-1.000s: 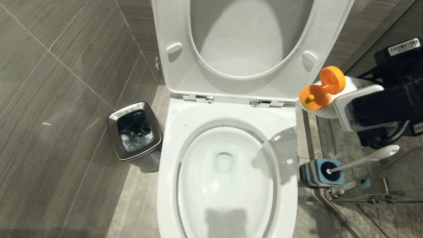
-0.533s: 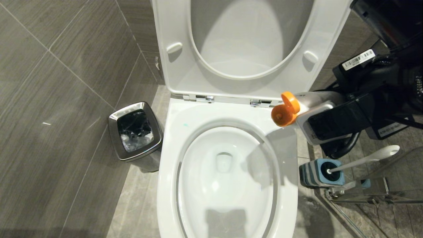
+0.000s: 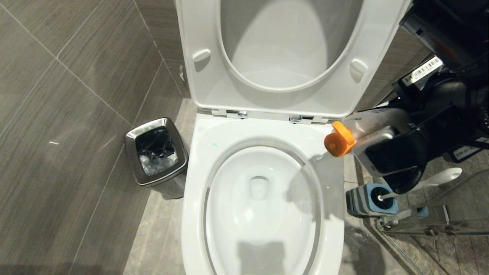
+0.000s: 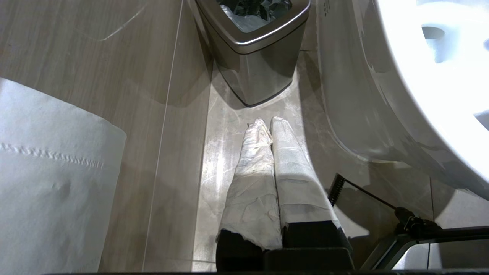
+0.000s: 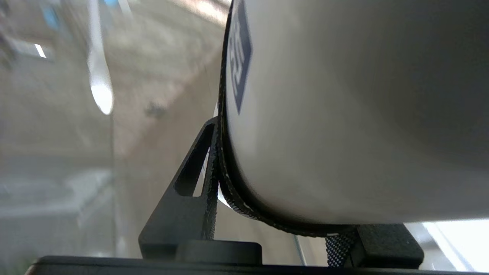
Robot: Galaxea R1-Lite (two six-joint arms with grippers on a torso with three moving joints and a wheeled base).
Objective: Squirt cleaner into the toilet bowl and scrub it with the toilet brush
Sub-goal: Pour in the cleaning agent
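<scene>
The toilet bowl (image 3: 259, 202) lies below and to the left of the cleaner bottle (image 3: 372, 121), whose long axis is tipped with the orange cap (image 3: 338, 139) aimed bowlward, over the rim's right edge. The bottle is clamped in the right end effector (image 3: 386, 147); the left end effector (image 4: 269, 126) is closed, idle near the floor.

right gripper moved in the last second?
Yes. The right gripper, holding the bottle, dropped and swung left toward the toilet bowl, nearer the brush holder.
</scene>
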